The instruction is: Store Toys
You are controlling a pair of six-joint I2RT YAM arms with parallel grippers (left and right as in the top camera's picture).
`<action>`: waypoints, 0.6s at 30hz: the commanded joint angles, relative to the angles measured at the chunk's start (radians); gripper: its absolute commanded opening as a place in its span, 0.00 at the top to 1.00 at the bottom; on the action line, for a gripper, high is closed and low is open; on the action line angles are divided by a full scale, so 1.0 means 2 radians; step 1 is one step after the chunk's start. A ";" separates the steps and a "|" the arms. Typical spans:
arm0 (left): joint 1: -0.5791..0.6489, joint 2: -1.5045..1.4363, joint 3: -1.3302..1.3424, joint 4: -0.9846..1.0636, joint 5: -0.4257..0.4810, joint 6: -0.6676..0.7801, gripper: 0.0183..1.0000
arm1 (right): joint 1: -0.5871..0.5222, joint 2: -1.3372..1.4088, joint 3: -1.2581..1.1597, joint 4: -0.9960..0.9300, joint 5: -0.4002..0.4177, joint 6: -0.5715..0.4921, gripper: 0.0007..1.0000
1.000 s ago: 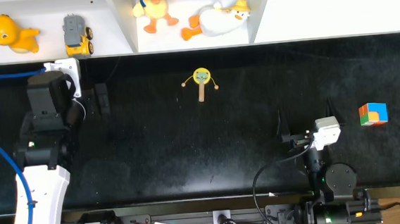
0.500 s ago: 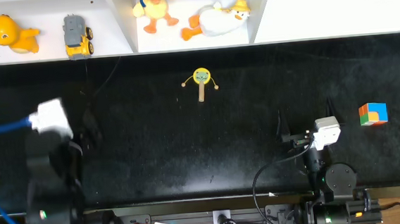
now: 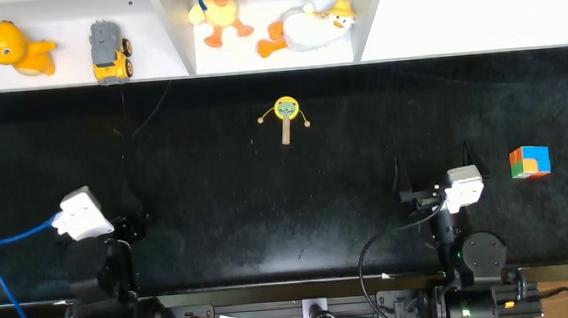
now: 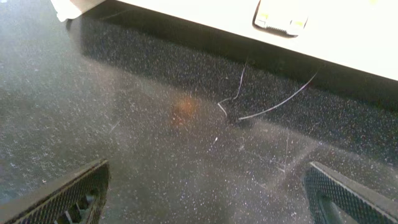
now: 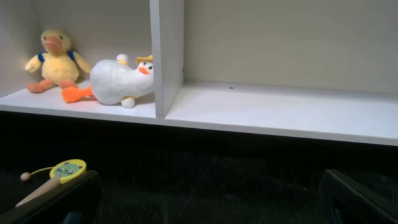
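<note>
- Black mat [image 3: 288, 209] spans the worktop up to the front edge of the white shelf [image 3: 474, 15]; a broad stretch of it separates the arms.
- Rattle drum [image 3: 286, 114] lies mid-mat near the shelf; coloured cube [image 3: 529, 161] sits well apart, near the right edge.
- Left gripper [image 4: 205, 186] and right gripper [image 5: 205, 193]: fingers spread wide, both over the middle of the mat's depth.

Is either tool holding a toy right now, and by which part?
Nothing is held. Left tool and right tool are both open and empty; rattle and cube lie free on the mat.
</note>
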 commanded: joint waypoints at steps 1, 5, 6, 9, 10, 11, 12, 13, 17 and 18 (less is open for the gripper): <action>0.003 -0.029 -0.036 0.033 0.008 -0.017 0.00 | -0.001 -0.005 -0.006 0.002 0.006 0.002 0.00; 0.002 -0.045 -0.054 0.048 0.019 -0.017 0.00 | -0.001 -0.005 -0.006 0.002 0.006 0.002 0.00; 0.001 -0.047 -0.055 0.052 0.018 -0.016 0.00 | -0.001 -0.005 -0.006 0.002 0.006 0.002 0.00; -0.003 -0.055 -0.056 0.056 0.018 -0.016 0.00 | -0.001 -0.005 -0.006 0.002 0.006 0.002 0.01; -0.004 -0.059 -0.056 0.057 0.018 -0.016 0.00 | -0.001 -0.005 -0.006 0.002 0.006 0.002 0.00; -0.005 -0.064 -0.056 0.057 0.018 -0.016 0.00 | -0.001 -0.005 -0.006 0.002 0.006 0.002 0.00; -0.006 -0.070 -0.056 0.059 0.019 -0.016 0.00 | -0.001 -0.005 -0.006 0.002 0.006 0.002 0.00; -0.006 -0.076 -0.056 0.061 0.019 -0.016 0.00 | -0.001 -0.005 -0.006 0.002 0.006 0.002 0.00; -0.009 -0.096 -0.064 0.084 0.022 -0.016 0.00 | -0.001 -0.005 -0.006 0.002 0.006 0.002 0.00; -0.011 -0.096 -0.066 0.093 0.022 -0.017 0.00 | -0.001 -0.005 -0.006 0.002 0.006 0.002 0.00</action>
